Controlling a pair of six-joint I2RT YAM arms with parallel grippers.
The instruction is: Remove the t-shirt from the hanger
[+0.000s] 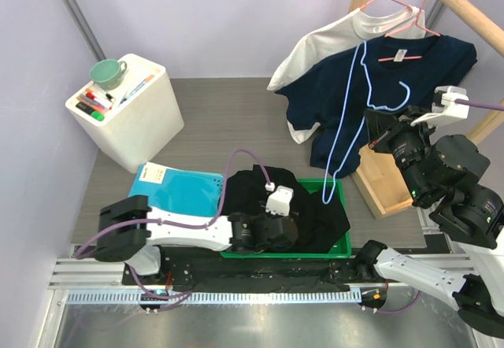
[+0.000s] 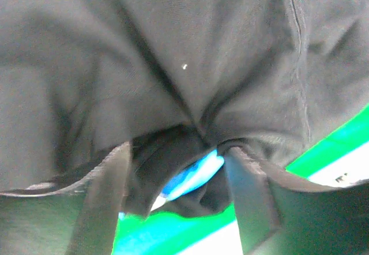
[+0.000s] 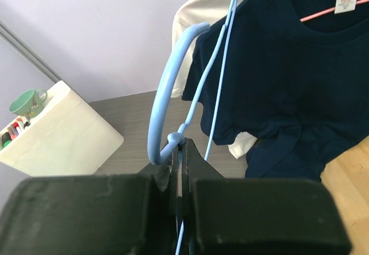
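Lying crumpled in the green plastic bin (image 1: pixel 343 247), the black cotton t-shirt (image 1: pixel 319 210) sits directly beneath the left gripper (image 2: pixel 177 151), whose fingers stand apart, gripping nothing; the right gripper (image 3: pixel 180 157) pinches the bare light-blue wire hanger (image 3: pixel 167 76) by its neck, its long axis hanging down towards the bin

T-shirt (image 1: pixel 315 206) in bin (image 1: pixel 311 182); mug (image 1: pixel 106 72) on box (image 1: pixel 142 124) behind-left.

You're looking at a robot lab cell, not a home: 2 robot arms (image 1: pixel 189 234) bolted to an aluminium rail (image 1: pixel 236 294), plain lilac partition walls (image 1: pixel 220 17) boxing in a grey tabletop (image 1: pixel 228 120), and a wooden rack (image 1: pixel 465 9) staged with shirts (image 1: pixel 394 72) beside a white box (image 1: pixel 134 120) of markers (image 1: pixel 98 100).
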